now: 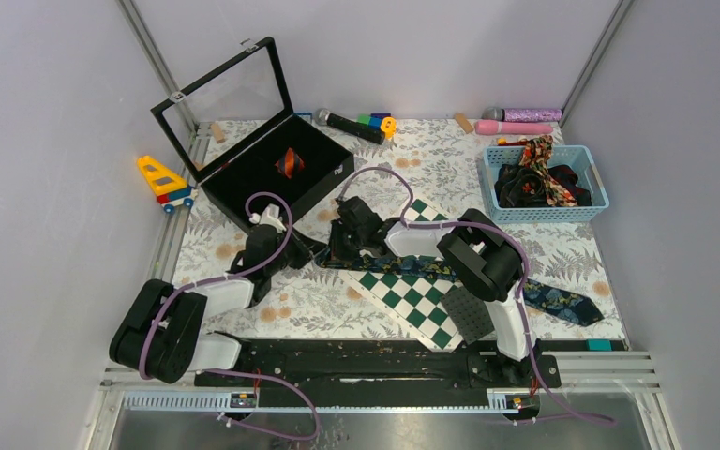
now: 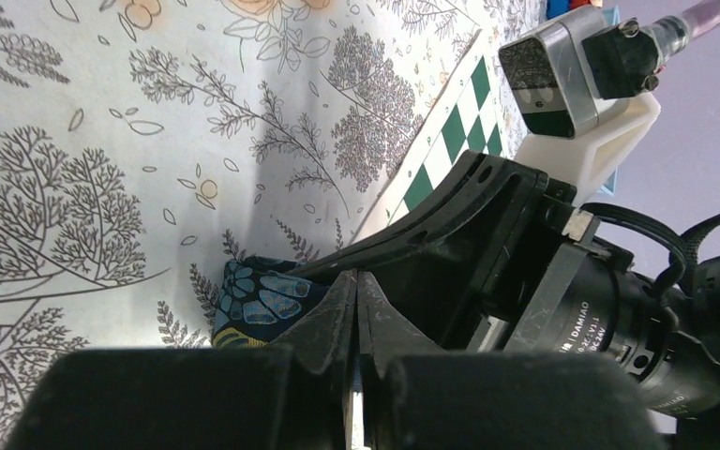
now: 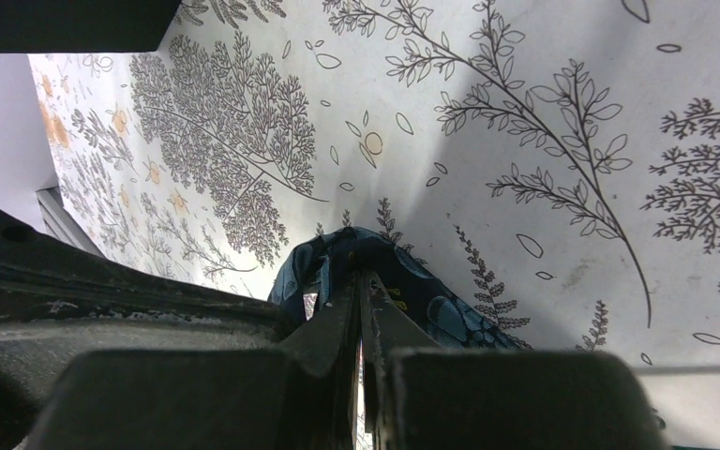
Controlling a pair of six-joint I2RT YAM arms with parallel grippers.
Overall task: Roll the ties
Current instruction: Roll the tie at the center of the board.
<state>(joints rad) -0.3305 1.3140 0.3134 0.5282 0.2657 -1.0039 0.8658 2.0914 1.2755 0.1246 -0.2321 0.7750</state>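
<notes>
A dark navy floral tie (image 1: 562,300) lies across the chequered board (image 1: 412,298), its narrow end at the table's middle. My left gripper (image 1: 311,248) and right gripper (image 1: 334,255) meet at that end. In the left wrist view my left gripper (image 2: 357,277) is shut, with the tie's bunched end (image 2: 258,300) at its tips. In the right wrist view my right gripper (image 3: 358,277) is shut on the tie (image 3: 450,314), which folds over its tips. A rolled red-orange striped tie (image 1: 289,162) sits in the open black box (image 1: 244,187). More ties (image 1: 539,178) fill the blue basket (image 1: 598,192).
A toy truck (image 1: 164,181) stands left of the box. A microphone (image 1: 347,124), coloured blocks (image 1: 378,121) and pink and purple cylinders (image 1: 516,122) line the back edge. The box's glass lid (image 1: 225,89) stands upright.
</notes>
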